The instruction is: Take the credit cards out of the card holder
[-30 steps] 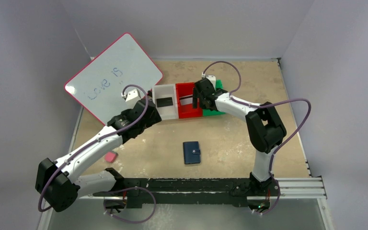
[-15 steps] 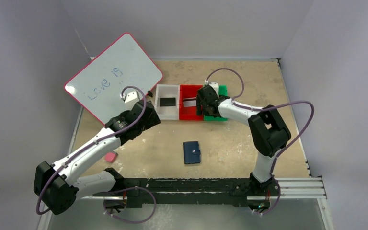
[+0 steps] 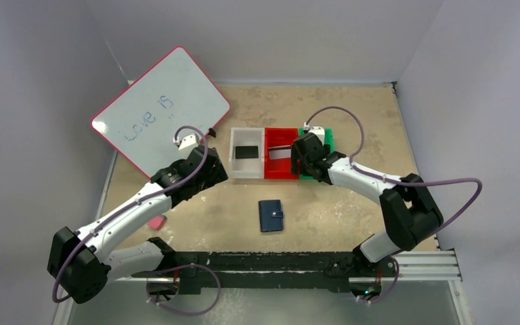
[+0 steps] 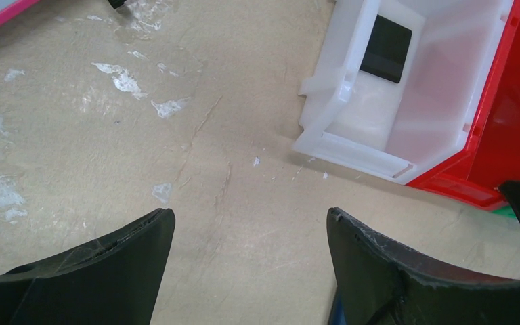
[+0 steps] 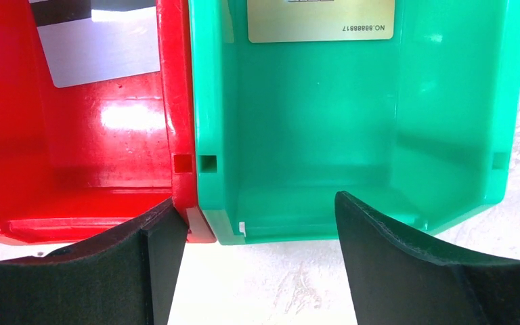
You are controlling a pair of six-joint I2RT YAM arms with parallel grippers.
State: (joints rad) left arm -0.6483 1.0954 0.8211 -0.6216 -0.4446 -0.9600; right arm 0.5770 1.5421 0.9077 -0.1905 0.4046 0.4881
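Observation:
The dark navy card holder [image 3: 271,216] lies closed on the table between the arms. The black card [image 3: 247,152] lies in the white bin [image 3: 238,169] and also shows in the left wrist view [image 4: 386,49]. The silver-grey card [image 3: 279,152] lies in the red bin [image 3: 281,172], and shows in the right wrist view [image 5: 101,51]. The gold-tan card [image 5: 320,20] lies in the green bin [image 5: 352,135]. My left gripper [image 3: 217,170] is open and empty [image 4: 250,220] over bare table beside the white bin [image 4: 406,88]. My right gripper [image 3: 302,161] is open and empty [image 5: 254,203] at the near edge of the red and green bins.
A pink-framed whiteboard [image 3: 159,108] leans at the back left. A pink eraser [image 3: 156,221] lies near the left arm. The three bins stand in a row behind the card holder. Grey walls close in the table on three sides.
The row of bins has shifted right and nearer. My right gripper moved right and nearer with it. The left gripper stayed about where it was.

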